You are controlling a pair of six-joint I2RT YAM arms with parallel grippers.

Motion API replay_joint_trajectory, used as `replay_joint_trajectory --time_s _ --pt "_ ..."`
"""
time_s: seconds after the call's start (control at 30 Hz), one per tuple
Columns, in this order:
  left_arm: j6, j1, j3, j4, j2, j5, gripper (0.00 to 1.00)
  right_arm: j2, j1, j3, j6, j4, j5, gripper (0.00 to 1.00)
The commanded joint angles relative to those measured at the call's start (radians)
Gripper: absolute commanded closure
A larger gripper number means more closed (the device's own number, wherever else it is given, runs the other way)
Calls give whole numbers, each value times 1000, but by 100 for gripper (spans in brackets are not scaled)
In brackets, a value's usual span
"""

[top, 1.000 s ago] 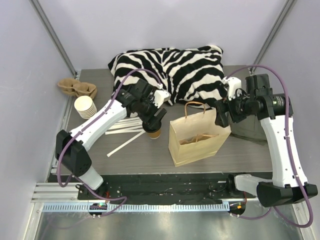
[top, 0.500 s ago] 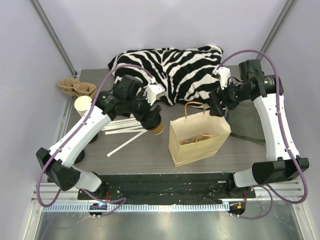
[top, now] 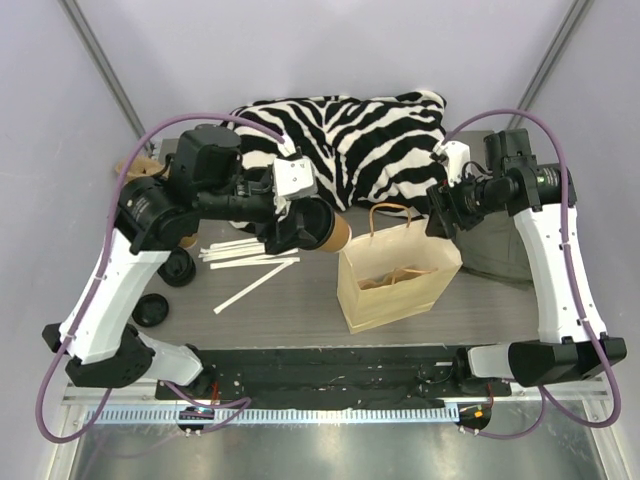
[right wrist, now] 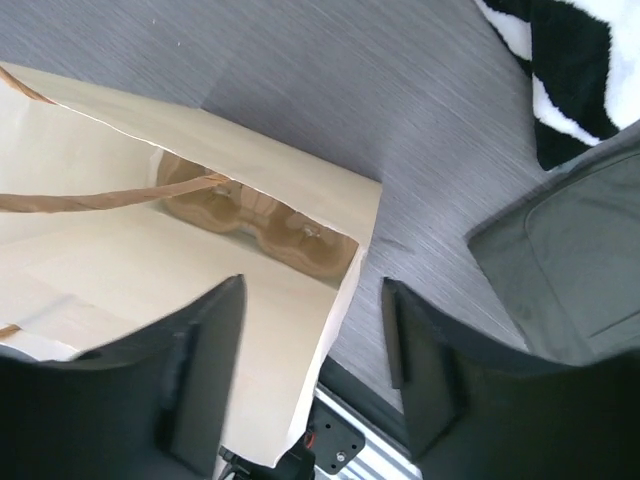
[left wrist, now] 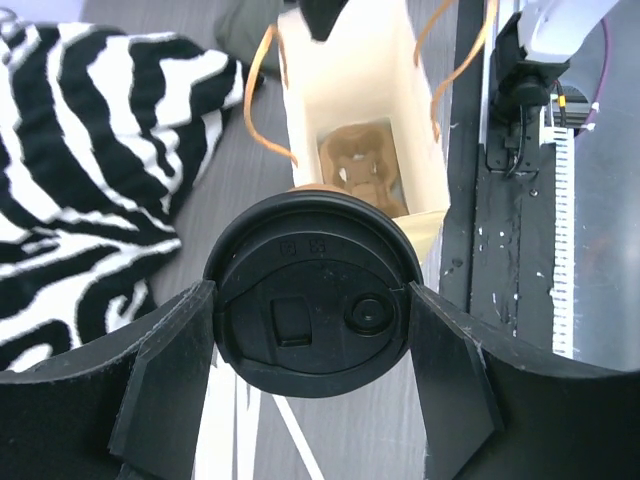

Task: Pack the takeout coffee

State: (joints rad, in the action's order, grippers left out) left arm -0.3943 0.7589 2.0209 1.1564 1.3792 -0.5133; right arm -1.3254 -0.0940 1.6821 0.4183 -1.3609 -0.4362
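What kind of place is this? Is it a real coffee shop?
Probably not a real shop: it looks like a robot test booth. Two robot arms are bolted to a table boxed in by plain walls, with a paper bag, a takeout coffee and some stirrers set out.

Pale lilac walls (top: pixel 330 50), grey metal corner posts (top: pixel 110 75), dark wood-grain table (top: pixel 300 310), even soft light

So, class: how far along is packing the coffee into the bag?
Done: a carrier sits in the open bag, and the left gripper is shut on the coffee, held up beside the bag. In hand: the carry to the bag; the right gripper straddles its rim, open. Left: lowering the coffee in and letting go.
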Motion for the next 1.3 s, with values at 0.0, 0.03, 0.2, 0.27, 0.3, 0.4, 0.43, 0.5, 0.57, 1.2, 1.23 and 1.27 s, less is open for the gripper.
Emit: replay_joint_trajectory --time_s 0.0,0.03,0.2,0.27,0.3,0.4,0.43,0.5,0.57,1.2,1.23,1.27 --pt "-92 46 114 90 23 -11 64 2 -1 -12 -21 -144 -18 44" --pt "-100 60 145 95 30 -2 64 -14 -1 -9 -19 -144 -39 47" --pt "-193 160 208 123 79 39 63 -50 -1 21 -6 -144 -82 67" --pt "-228 195 222 124 99 52 64 -64 -6 40 2 -144 -90 70" --pt "-271 203 220 124 104 62 64 -67 -7 47 2 -144 -93 76" --pt "-345 229 220 118 127 73 65 -78 -19 67 4 -145 -113 87" --pt "-362 237 220 117 133 72 65 -80 -27 68 4 -145 -116 89" --pt "-393 243 219 114 147 75 65 -84 -48 74 4 -145 -116 97" --pt "-439 258 216 111 159 87 65 -84 -59 82 4 -145 -115 99" --pt "-715 438 -22 29 159 285 68 -49 -181 123 -96 -133 -118 99" --pt "-719 438 -30 28 164 291 68 -41 -184 114 -96 -138 -119 99" --pt "-721 438 -50 23 164 294 68 -29 -193 107 -96 -142 -119 99"
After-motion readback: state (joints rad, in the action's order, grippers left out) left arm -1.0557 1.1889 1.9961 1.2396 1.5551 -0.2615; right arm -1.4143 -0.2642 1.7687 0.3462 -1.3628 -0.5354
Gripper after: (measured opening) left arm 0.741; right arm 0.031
